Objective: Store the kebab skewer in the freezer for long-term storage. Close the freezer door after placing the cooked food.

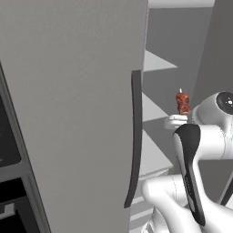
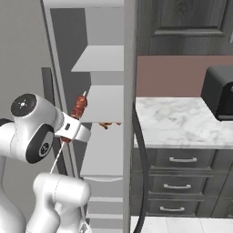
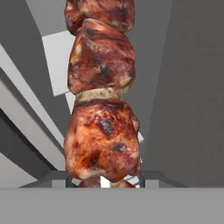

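Skewer (image 1: 182, 103) upright in the claw (image 1: 181, 119), pinched near its middle before the open freezer (image 2: 102, 63) shelves; light, stiff, greasy, likely best gripped low on the meat.

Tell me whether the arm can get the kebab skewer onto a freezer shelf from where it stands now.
Probably yes. The freezer door stands open, the claw is shut on the kebab skewer in front of the white shelves, and nothing stands between them.
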Robot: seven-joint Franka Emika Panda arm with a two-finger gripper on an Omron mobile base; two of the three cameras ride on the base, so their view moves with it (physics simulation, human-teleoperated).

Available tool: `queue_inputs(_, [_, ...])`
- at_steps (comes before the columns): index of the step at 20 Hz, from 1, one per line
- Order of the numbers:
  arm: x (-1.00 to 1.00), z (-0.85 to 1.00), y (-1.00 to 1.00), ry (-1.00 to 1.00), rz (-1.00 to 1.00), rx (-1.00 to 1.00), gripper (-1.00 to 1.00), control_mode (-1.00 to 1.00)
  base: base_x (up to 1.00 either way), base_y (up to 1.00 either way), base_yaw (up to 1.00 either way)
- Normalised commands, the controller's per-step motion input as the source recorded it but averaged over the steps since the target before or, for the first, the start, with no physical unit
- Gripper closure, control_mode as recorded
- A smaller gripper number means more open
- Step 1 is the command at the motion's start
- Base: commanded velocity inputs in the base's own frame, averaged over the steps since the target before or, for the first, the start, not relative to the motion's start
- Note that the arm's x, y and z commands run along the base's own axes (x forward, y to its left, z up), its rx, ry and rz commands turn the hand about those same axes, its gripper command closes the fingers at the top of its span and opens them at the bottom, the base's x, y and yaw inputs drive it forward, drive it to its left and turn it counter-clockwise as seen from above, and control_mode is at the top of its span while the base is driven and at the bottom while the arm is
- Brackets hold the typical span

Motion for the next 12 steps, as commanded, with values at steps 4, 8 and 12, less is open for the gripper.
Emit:
queue_inputs(4, [0.0, 0.0, 0.0, 0.0, 0.0, 0.0, 1.0, 1.0, 0.24, -0.29, 0.06])
queue_inputs(8, [0.0, 0.0, 0.0, 0.0, 0.0, 0.0, 1.0, 1.0, 0.1, -0.14, 0.04])
queue_inputs(12, [0.0, 0.0, 0.0, 0.0, 0.0, 0.0, 1.0, 1.0, 0.03, 0.0, 0.02])
